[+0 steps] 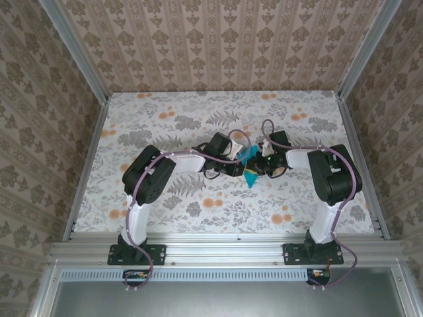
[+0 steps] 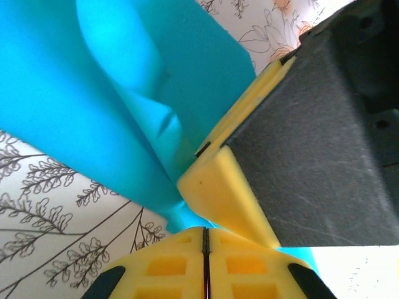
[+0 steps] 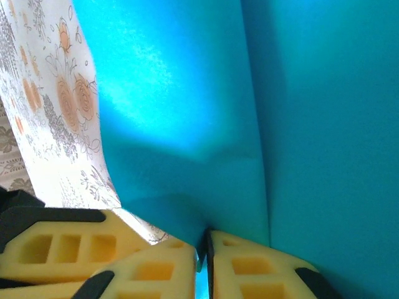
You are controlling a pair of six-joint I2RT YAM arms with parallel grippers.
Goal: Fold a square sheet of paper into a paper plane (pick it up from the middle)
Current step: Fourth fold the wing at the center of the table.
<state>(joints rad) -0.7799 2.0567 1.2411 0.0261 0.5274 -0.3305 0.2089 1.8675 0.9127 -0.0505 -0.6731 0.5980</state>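
**Paper between two grippers.** A blue-green sheet of paper (image 1: 252, 177) hangs between two robot arms (image 1: 149, 175) just right of the middle of the flower-patterned table (image 1: 165, 105), about halfway between its near and far edges. From above it is a small crumpled shape. One pointed tip turns toward the near edge, and a second patch of blue shows a little farther back. Whether it touches the table cannot be told from there.

The left gripper (image 2: 204, 252) has its yellow pads pressed together with only a hairline seam between them. The paper lies beyond that seam, not pinched in it. The right gripper (image 3: 203, 261) stands almost closed, with a sliver of blue paper caught in the narrow slit between its pads.

The left wrist camera gives what the overhead view cannot. The sheet is not flat but rolled into a soft wave, with a short crease near its middle. The right gripper's yellow finger (image 2: 224, 187) meets the paper just above the left pads.

The right wrist camera shows broad, smooth paper. A straight fold line runs from the top down to the pads, dividing a brighter panel on the left from a darker one on the right. A faint crease crosses the brighter panel.

The overhead camera alone places the sheet on the table and shows both arms bent inward toward it.
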